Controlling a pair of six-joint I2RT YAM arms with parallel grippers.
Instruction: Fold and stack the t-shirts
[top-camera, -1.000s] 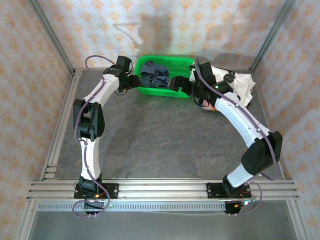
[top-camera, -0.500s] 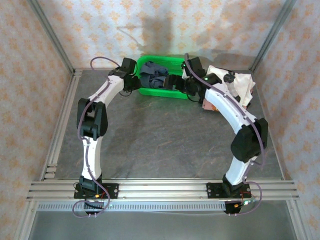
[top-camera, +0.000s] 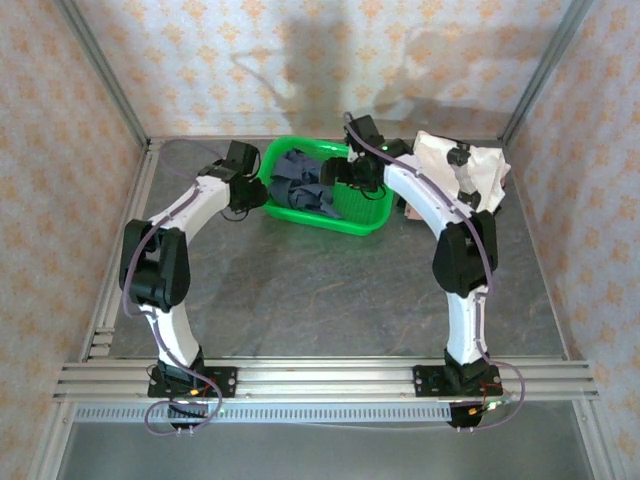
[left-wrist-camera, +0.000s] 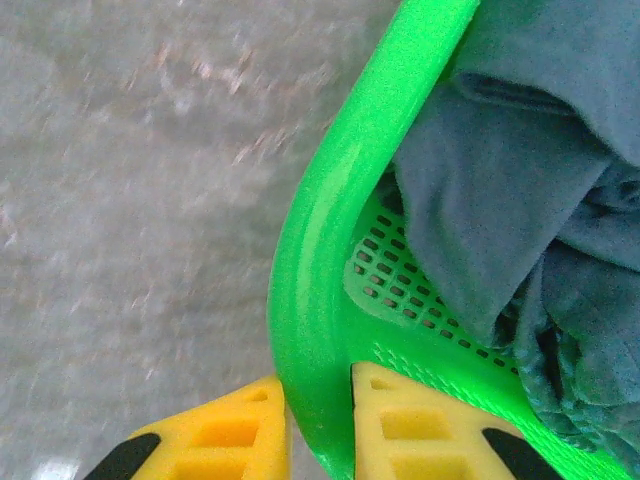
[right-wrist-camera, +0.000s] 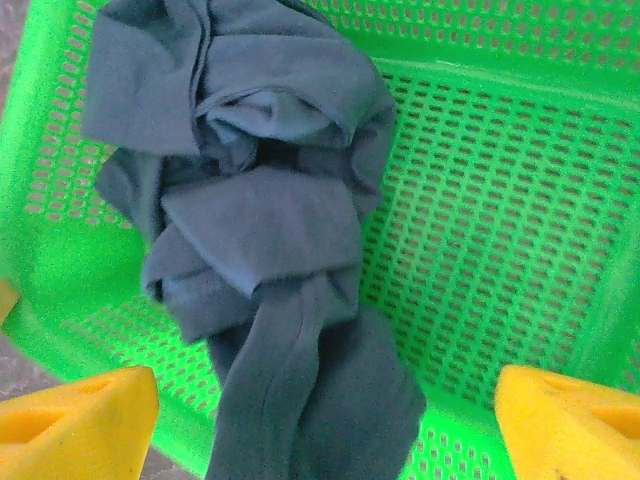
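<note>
Left gripper (left-wrist-camera: 318, 430): I pinch the green basket (left-wrist-camera: 320, 250) rim. Right gripper (right-wrist-camera: 325, 418): wide open, empty, over slate-blue t-shirt (right-wrist-camera: 260, 220) crumpled in basket, far centre. Step: retrieval. Next: lower, close on cloth.

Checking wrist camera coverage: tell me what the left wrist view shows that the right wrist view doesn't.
Left wrist: the left tool clamped on the green basket at its rim, with bare grey table beside it. Right wrist: the right tool spread open above the basket's mesh floor and the whole crumpled slate-blue t-shirt. Both: the basket and that t-shirt.
</note>
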